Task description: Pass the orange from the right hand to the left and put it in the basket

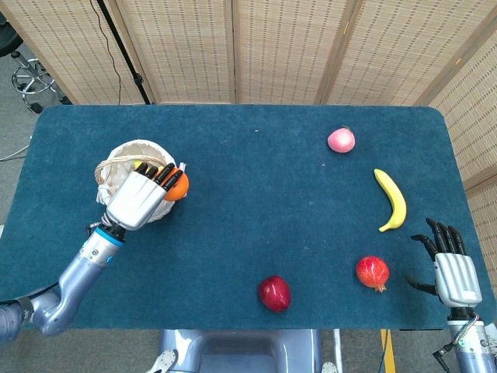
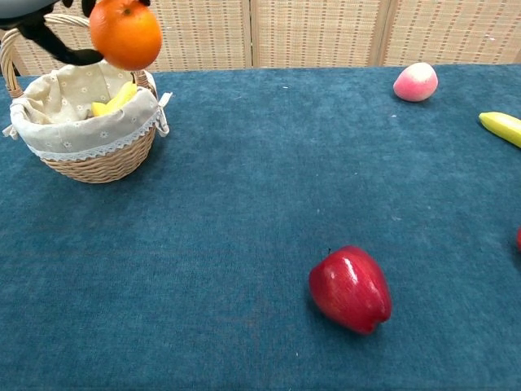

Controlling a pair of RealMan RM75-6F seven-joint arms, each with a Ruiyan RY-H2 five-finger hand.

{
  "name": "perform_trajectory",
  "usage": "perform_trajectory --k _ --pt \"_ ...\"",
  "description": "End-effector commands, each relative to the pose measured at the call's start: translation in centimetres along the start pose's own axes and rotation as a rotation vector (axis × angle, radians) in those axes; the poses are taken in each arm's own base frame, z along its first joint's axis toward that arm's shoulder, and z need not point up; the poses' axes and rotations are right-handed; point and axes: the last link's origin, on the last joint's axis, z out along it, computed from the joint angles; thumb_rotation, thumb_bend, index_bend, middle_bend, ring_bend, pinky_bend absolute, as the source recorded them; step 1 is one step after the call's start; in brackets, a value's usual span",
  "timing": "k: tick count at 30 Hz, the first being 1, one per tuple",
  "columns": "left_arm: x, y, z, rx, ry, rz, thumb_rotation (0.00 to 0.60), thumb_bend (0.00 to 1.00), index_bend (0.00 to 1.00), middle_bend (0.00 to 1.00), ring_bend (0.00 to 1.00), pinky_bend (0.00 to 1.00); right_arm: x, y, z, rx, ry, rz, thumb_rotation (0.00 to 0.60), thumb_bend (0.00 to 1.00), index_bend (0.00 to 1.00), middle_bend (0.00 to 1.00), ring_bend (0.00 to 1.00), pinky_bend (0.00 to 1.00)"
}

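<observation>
My left hand [image 1: 140,198] holds the orange [image 1: 177,186] in its fingertips, raised over the right rim of the wicker basket [image 1: 116,172]. In the chest view the orange [image 2: 125,33] hangs above the basket [image 2: 85,130] at the top left, and only dark fingers [image 2: 57,50] of that hand show at the frame edge. The basket has a white cloth lining and yellow fruit inside. My right hand [image 1: 452,264] stays at the table's front right corner, fingers spread, holding nothing.
A red apple [image 1: 274,293] lies near the front edge, a pomegranate [image 1: 373,272] to its right beside my right hand. A banana [image 1: 392,199] and a pink peach [image 1: 341,140] lie on the right half of the blue table [image 1: 256,202].
</observation>
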Motion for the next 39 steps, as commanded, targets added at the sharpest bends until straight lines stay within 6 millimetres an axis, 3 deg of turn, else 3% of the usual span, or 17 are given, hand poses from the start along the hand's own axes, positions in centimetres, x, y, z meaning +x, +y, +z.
perform_trajectory --k 1,19,28,31,35,39 --pt "-0.6 -0.6 -1.2 0.001 -0.033 0.029 0.600 0.51 0.60 0.53 0.48 0.49 0.0 0.0 0.0 -0.001 0.002 0.001 0.600 0.00 0.27 0.06 0.00 0.00" --pt "-2.2 -4.1 -6.8 0.097 -0.085 0.082 0.600 0.51 0.60 0.53 0.48 0.49 0.5 0.4 -0.1 -0.013 0.015 0.014 0.600 0.00 0.27 0.06 0.00 0.00" --pt "-4.2 -6.4 -7.7 0.181 -0.096 0.100 0.600 0.50 0.59 0.53 0.47 0.49 0.5 0.3 -0.2 -0.010 0.013 0.018 0.600 0.00 0.27 0.06 0.00 0.00" --pt "-4.8 -6.7 -7.6 0.183 -0.087 0.106 0.600 0.39 0.51 0.43 0.39 0.47 0.4 0.1 -0.2 -0.002 0.010 0.022 0.600 0.00 0.27 0.06 0.00 0.00" --pt "-5.3 -6.6 -7.5 0.174 -0.111 0.107 0.600 0.15 0.25 0.15 0.14 0.25 0.4 -0.1 -0.2 0.003 0.008 0.022 0.600 0.00 0.27 0.06 0.00 0.00" --pt "-5.2 -6.1 -7.5 0.153 -0.123 0.071 0.600 0.06 0.08 0.02 0.02 0.12 0.3 -0.1 -0.2 0.002 0.007 0.021 0.600 0.00 0.28 0.06 0.00 0.00"
